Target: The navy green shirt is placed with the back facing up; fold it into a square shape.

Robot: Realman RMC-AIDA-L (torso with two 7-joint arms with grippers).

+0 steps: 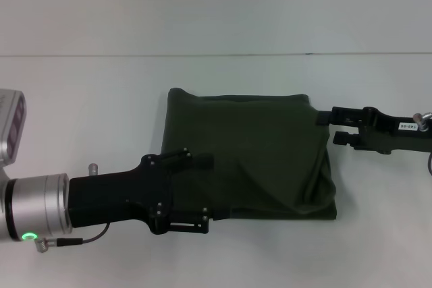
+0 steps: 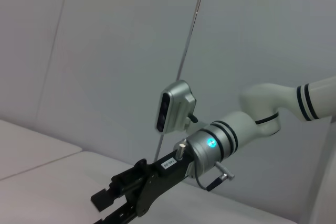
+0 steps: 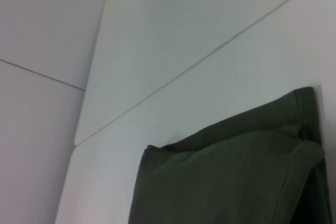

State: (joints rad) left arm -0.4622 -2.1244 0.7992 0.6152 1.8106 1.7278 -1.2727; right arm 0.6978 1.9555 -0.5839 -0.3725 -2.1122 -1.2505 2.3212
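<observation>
My left gripper (image 1: 202, 193) overlaps the navy green shirt's (image 1: 260, 156) near-left corner, finger state unclear. The shirt lies mid-table (image 1: 81, 99), nearly square (looks finished). My right gripper (image 1: 332, 127), fingers apart, touches its right edge; next, close on it.

A: How many shirts are on the table?
B: One navy green shirt (image 1: 250, 156), lying on one white table (image 1: 101, 99).
A: And how many robot arms can be seen?
B: Two, each ending in one gripper: the left gripper (image 1: 202, 190) and the right gripper (image 1: 329, 128).
A: Anything else countable?
B: Two wrist cameras (image 2: 173, 106), one mounted on each arm.
</observation>
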